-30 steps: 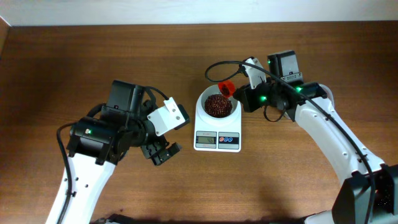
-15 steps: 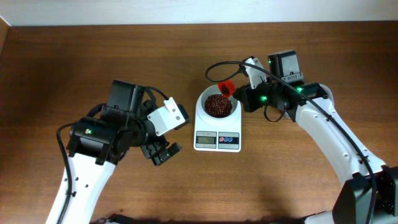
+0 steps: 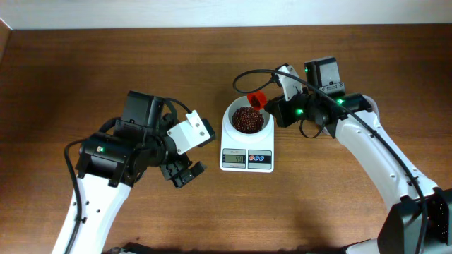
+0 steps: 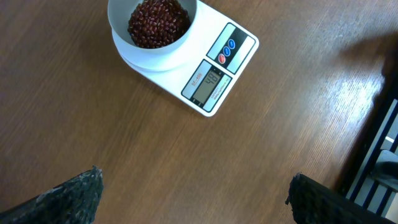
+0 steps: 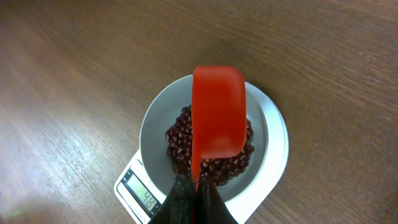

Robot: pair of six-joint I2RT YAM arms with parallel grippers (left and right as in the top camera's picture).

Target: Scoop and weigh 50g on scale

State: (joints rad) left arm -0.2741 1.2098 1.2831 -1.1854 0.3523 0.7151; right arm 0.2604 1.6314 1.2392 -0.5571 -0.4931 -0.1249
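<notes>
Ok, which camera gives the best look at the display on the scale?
Left wrist view: the display of the scale lies unobstructed near mid-frame, its digits large though slanted. The right wrist view catches it small at the bottom edge; overhead it is tiny, digits unreadable.

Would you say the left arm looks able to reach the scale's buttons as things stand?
Probably yes: the open, empty left claw hangs beside the scale, with only bare table before the buttons; the right claw's red scoop sits back over the bowl.
</notes>
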